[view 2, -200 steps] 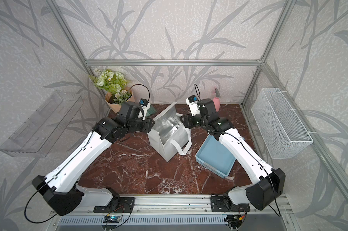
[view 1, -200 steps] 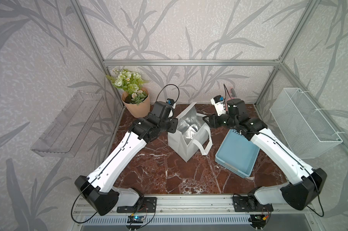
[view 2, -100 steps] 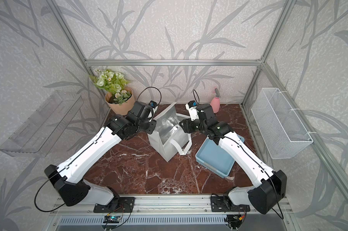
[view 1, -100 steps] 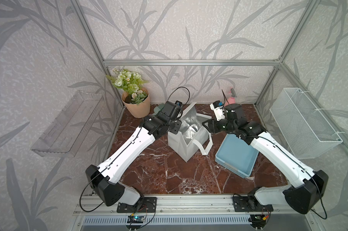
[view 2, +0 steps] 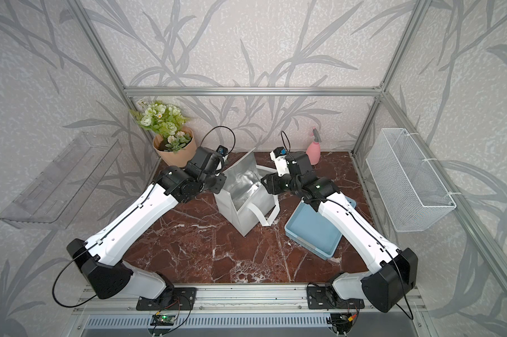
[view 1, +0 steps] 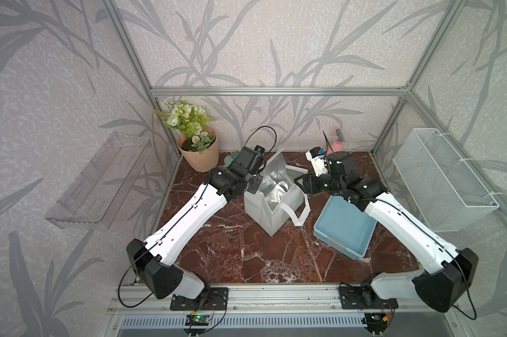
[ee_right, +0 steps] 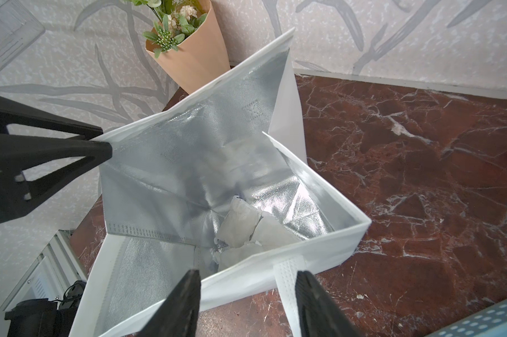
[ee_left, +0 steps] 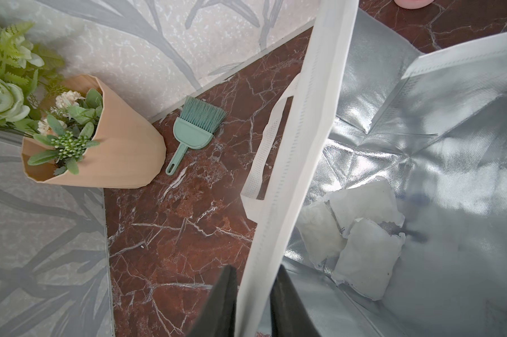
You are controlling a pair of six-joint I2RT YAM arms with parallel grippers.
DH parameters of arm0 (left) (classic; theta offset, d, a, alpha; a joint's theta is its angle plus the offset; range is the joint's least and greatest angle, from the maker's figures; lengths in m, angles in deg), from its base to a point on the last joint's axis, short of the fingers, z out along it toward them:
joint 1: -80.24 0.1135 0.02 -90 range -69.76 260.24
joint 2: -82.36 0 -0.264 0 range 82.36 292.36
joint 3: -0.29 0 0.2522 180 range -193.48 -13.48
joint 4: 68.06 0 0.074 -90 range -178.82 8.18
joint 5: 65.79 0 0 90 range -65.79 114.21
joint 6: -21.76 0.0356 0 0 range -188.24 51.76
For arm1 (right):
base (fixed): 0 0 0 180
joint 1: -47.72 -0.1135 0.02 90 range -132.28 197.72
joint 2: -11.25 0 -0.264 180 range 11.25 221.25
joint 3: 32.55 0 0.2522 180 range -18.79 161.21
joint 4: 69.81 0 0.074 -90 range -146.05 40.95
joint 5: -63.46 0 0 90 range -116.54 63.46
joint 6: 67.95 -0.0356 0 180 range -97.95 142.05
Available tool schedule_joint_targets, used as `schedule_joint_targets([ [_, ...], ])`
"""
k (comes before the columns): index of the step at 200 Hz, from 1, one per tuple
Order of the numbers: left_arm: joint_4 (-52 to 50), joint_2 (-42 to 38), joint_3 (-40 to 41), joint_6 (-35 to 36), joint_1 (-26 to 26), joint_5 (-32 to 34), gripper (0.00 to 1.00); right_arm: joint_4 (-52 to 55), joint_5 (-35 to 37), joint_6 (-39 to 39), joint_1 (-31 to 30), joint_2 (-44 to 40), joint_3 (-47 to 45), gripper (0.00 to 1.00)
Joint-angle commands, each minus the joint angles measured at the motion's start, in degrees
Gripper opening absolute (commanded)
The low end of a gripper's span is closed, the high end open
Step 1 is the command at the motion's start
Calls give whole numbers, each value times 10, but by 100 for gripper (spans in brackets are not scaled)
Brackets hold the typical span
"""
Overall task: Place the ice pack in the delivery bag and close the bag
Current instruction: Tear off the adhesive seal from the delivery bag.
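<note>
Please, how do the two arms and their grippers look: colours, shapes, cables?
The left arm and right arm have white shells with black joints and black bases; a thin black cable runs along each. The left gripper and right gripper have black, tapering fingers; the left one's show triangular openings.

A red-brown marble tabletop with white veins [view 1: 246, 256] carries everything. In its far left corner stands a tan faceted flower pot of artificial greenery [view 1: 201, 157]. Just right of it, by the far wall, lies a small teal hand brush [ee_left: 192, 132]. A boxy white fabric delivery bag with foil lining [view 1: 258, 210] stands mid-table, toward the far side. To its right lies a shallow blue plastic tray [view 1: 344, 223], askew. A pink spray bottle [view 2: 313, 153] stands far right.
</note>
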Motion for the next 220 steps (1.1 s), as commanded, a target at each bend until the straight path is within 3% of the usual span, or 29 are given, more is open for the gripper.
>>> schedule_joint_targets([
  [1,0,4,-20,6,-1,4,23,-7,-1,-4,-5,-7,5,56],
  [56,1,9,-28,9,2,-16,22,-5,-10,-9,-11,4,8,56],
  [71,1,10,-32,7,4,-24,15,-6,-11,-9,-13,5,7,56],
  [142,0,11,-37,-1,14,-61,9,-26,-23,15,-45,5,2,56],
  [171,1,6,-29,-22,36,-118,9,-125,-6,43,-83,-20,-47,55],
  [197,5,1,-15,-47,66,-178,6,-222,45,113,-141,-24,-86,54],
  [220,31,-10,-14,-80,106,-281,3,-342,55,151,-168,-17,-138,48],
])
